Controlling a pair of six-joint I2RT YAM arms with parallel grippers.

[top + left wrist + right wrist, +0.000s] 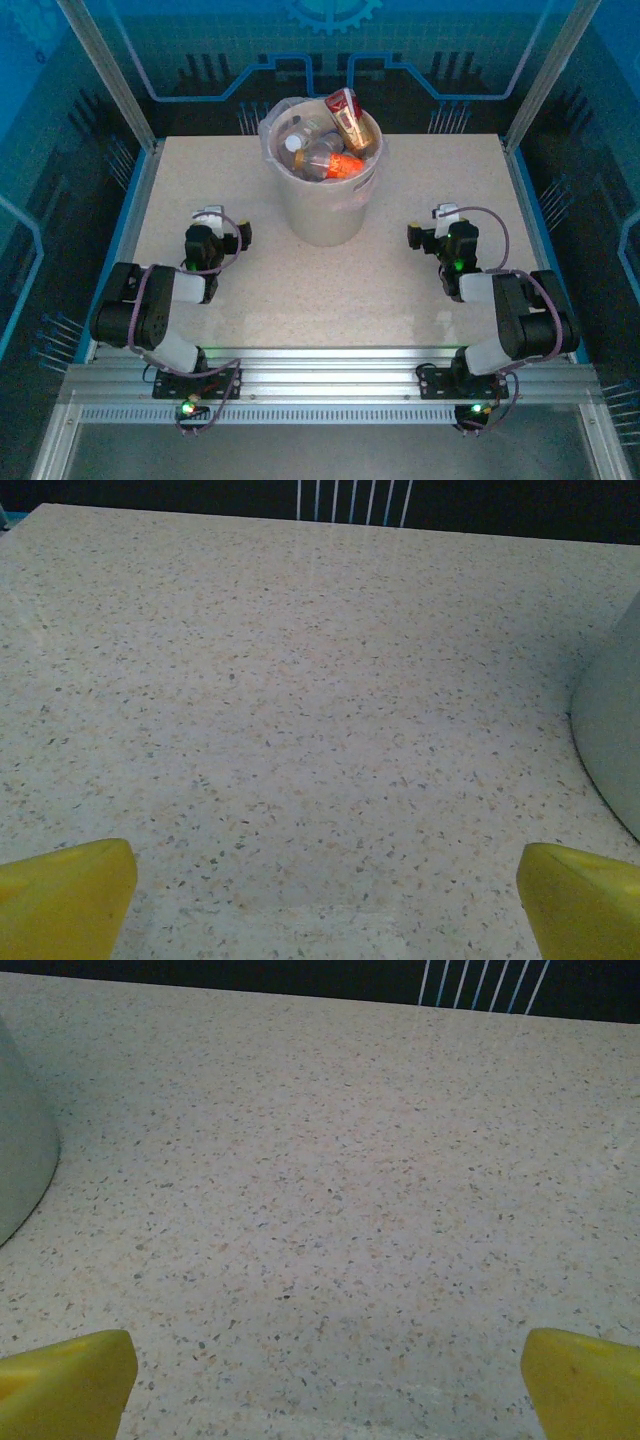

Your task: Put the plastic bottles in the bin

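Observation:
The bin (322, 215), a tall beige-white bucket with a clear liner, stands at the back middle of the table. Several plastic bottles (325, 158) fill it to the rim, and one with a red label (347, 115) sticks up at the back right. My left gripper (220, 228) hovers to the bin's left, open, with bare table between its yellow fingertips (65, 895). To the bin's right my right gripper (440, 230) is open too, nothing between its yellow fingertips (580, 1380). The bin's wall (612, 740) shows at the right edge of the left wrist view, and its wall (20, 1160) at the left edge of the right wrist view.
The speckled table (330, 290) is framed by metal posts and blue panels at the back and sides. An aluminium rail (330, 375) runs along the near edge where both arm bases are bolted.

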